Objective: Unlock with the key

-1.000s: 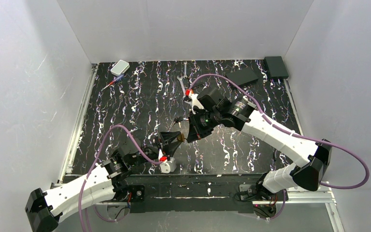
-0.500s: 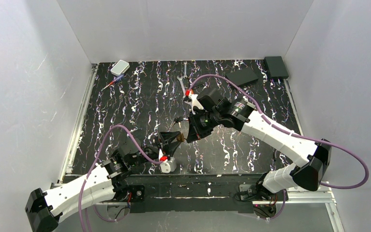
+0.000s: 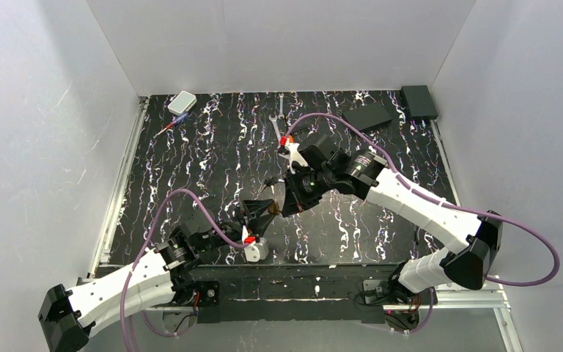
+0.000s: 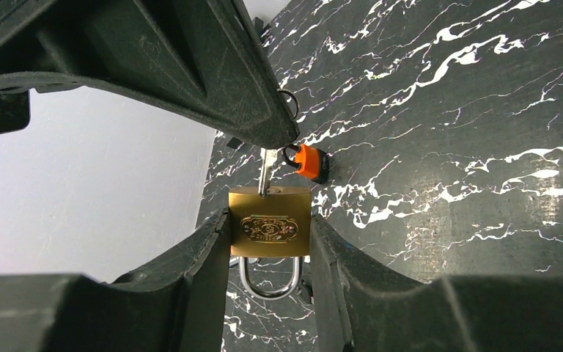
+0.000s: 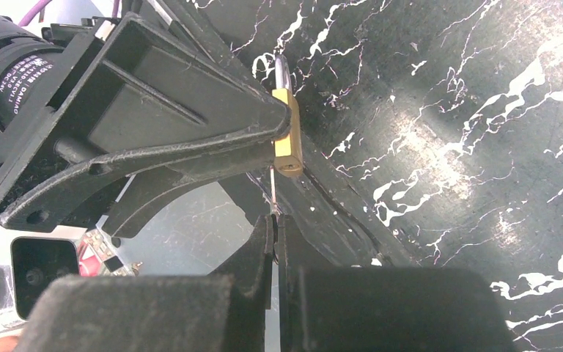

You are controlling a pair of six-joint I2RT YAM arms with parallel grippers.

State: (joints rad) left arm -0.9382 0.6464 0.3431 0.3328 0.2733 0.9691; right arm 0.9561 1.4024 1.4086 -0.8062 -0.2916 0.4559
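A small brass padlock (image 4: 270,231) hangs shackle-down, clamped by its sides in my left gripper (image 4: 270,220). The thin silvery key (image 4: 265,172) stands with its tip in the keyhole on the padlock's upper face. My right gripper (image 5: 274,224) is shut on the key's head, and the blade (image 5: 273,192) runs from its fingertips to the padlock (image 5: 287,143). An orange padlock lies on the table behind the key. In the top view both grippers meet above the front middle of the table, left gripper (image 3: 260,213) and right gripper (image 3: 282,202).
Silver wrenches (image 3: 277,121) lie at the back centre of the black marbled table (image 3: 190,169). A white box (image 3: 182,102) and a pen (image 3: 170,126) sit at the back left, two black boxes (image 3: 418,101) (image 3: 367,116) at the back right. White walls enclose three sides.
The right gripper has edged slightly toward the left gripper with the key. The left arm has shifted only a little, and both grips are unchanged.
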